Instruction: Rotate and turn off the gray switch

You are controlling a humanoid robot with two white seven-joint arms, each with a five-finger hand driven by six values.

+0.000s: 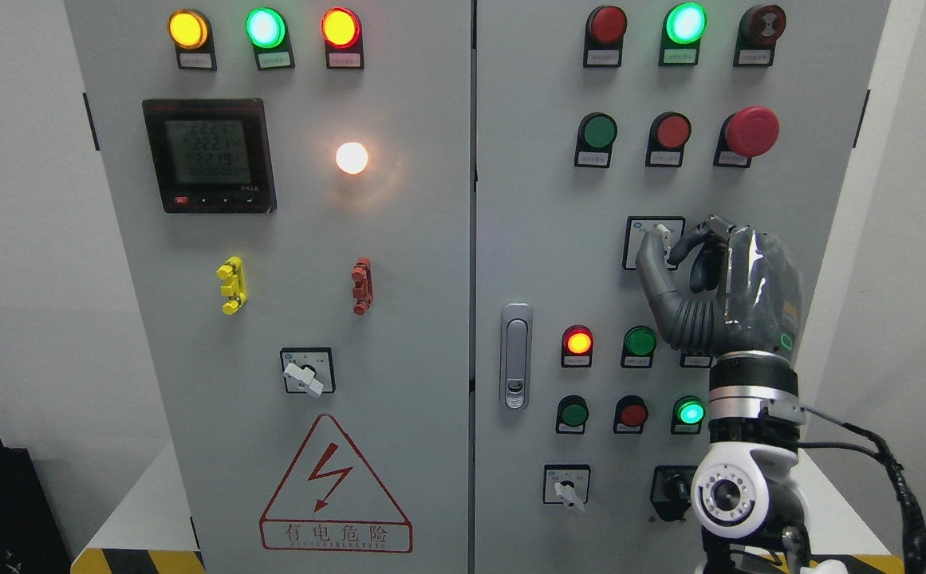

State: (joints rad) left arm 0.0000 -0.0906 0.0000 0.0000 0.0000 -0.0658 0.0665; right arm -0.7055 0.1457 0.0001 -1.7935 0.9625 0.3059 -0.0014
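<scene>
A grey rotary switch (659, 236) sits on a white plate on the right cabinet door, mid height. My right hand (682, 247) rises from the lower right and stands in front of it. The thumb (648, 259) and curled fingers (702, 239) close around the switch knob, which shows only as a small light tip between them. The rest of the switch plate is partly hidden by the hand. My left arm is out of view.
Other rotary switches sit on the left door (307, 371) and low on the right door (567, 486), plus a black one (674, 488). Lamps and push buttons surround the hand; a red emergency button (752, 131) is above. A door handle (516, 355) is to the left.
</scene>
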